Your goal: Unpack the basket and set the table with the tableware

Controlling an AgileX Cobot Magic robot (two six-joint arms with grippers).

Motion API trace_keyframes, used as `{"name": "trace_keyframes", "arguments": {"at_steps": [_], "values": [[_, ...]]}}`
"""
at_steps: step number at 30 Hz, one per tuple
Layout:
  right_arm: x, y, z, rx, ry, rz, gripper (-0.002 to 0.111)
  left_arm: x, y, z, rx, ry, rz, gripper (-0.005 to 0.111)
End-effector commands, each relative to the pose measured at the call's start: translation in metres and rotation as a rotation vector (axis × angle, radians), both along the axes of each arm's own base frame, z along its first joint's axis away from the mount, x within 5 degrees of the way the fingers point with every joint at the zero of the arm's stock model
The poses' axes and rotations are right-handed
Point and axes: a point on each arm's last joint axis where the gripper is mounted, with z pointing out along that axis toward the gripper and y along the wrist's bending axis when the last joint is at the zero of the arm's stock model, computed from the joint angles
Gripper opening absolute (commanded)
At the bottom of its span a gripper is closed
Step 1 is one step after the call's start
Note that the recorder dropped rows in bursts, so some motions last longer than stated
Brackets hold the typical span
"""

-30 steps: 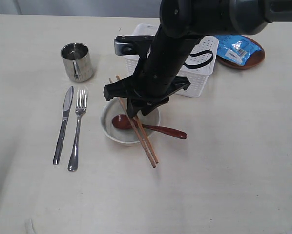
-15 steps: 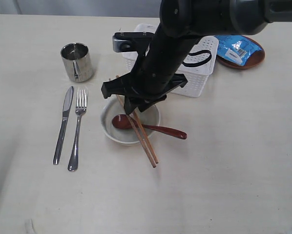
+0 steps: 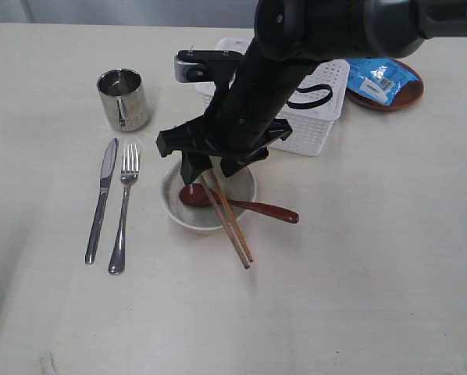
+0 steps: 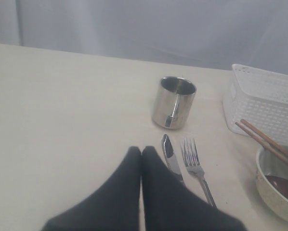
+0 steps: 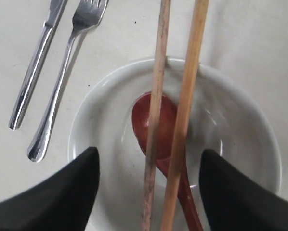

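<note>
My right gripper hangs open just above the cream bowl, in front of the white basket. The wooden chopsticks lie across the bowl between the spread fingers, touching neither. Under them the reddish-brown spoon rests in the bowl, its handle sticking out over the rim. Knife and fork lie side by side left of the bowl, the steel cup behind them. My left gripper is shut and empty, well above the table near the knife.
A brown wooden plate at the back right carries a blue snack packet. My right arm crosses over the basket and hides part of it. The tabletop in front of and right of the bowl is bare.
The right gripper's fingers have spread apart; the chopsticks still rest on the bowl. The gripper has also shifted slightly to the left.
</note>
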Motion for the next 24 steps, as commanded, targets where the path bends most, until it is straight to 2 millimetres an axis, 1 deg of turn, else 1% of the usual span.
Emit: {"name": "trace_keyframes", "arguments": {"at_steps": [1, 6, 10, 24], "values": [[0.0015, 0.0018, -0.0096, -0.011, 0.013, 0.009, 0.058, 0.0001, 0.0, 0.0002, -0.005, -0.011, 0.001, 0.0], [0.0019, 0.0044, -0.0142, 0.006, 0.024, 0.013, 0.058, 0.0001, 0.0, 0.0002, -0.003, -0.011, 0.001, 0.0], [0.0006, 0.0073, -0.0129, 0.04, 0.035, 0.024, 0.058, 0.0001, 0.0, 0.0002, -0.003, -0.011, 0.001, 0.0], [-0.0024, 0.0067, -0.0131, 0.033, 0.047, 0.077, 0.058, 0.0001, 0.0, 0.0002, -0.005, -0.011, 0.001, 0.0]]}}
